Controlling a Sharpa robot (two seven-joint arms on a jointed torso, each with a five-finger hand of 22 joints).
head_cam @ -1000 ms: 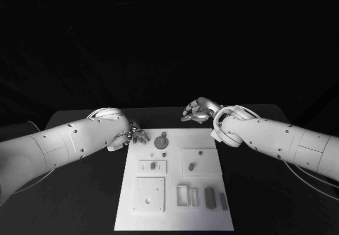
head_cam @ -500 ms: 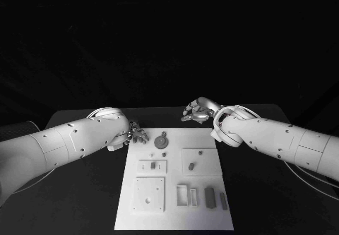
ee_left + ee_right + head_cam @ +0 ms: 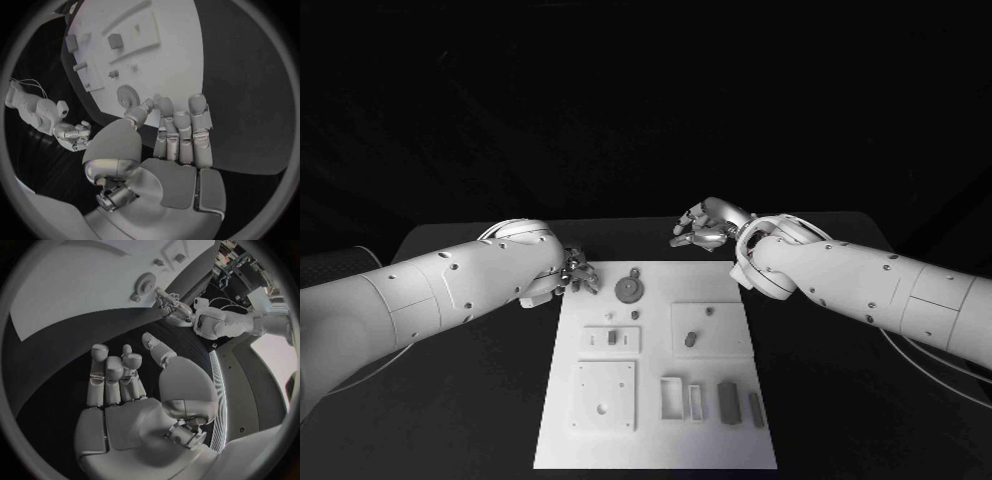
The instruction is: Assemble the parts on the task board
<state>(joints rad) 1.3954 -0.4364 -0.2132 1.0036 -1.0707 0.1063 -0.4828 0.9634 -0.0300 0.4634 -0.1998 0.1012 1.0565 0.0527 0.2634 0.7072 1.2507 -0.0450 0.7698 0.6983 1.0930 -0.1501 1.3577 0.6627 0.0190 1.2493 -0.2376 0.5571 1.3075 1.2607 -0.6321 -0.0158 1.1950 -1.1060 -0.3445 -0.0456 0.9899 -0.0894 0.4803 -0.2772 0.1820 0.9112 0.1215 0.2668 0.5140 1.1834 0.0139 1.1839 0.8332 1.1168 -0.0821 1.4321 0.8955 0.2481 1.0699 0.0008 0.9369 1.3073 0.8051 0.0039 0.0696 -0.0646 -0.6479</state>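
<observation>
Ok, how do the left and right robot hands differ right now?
The left robot hand hangs over the task board's far left corner; the right robot hand is over the table, beyond the board's far right corner. The left robot hand's fingertips are close to the round part; the right robot hand is far from every part. Both hold nothing, fingers apart.

A black table (image 3: 473,400) is seen across the lower half of the head view, its far edge running across the middle of the frame. Everything above that edge is taken up by unlit black. Cluttered equipment (image 3: 247,265) is glimpsed at the upper right of the right wrist view.
</observation>
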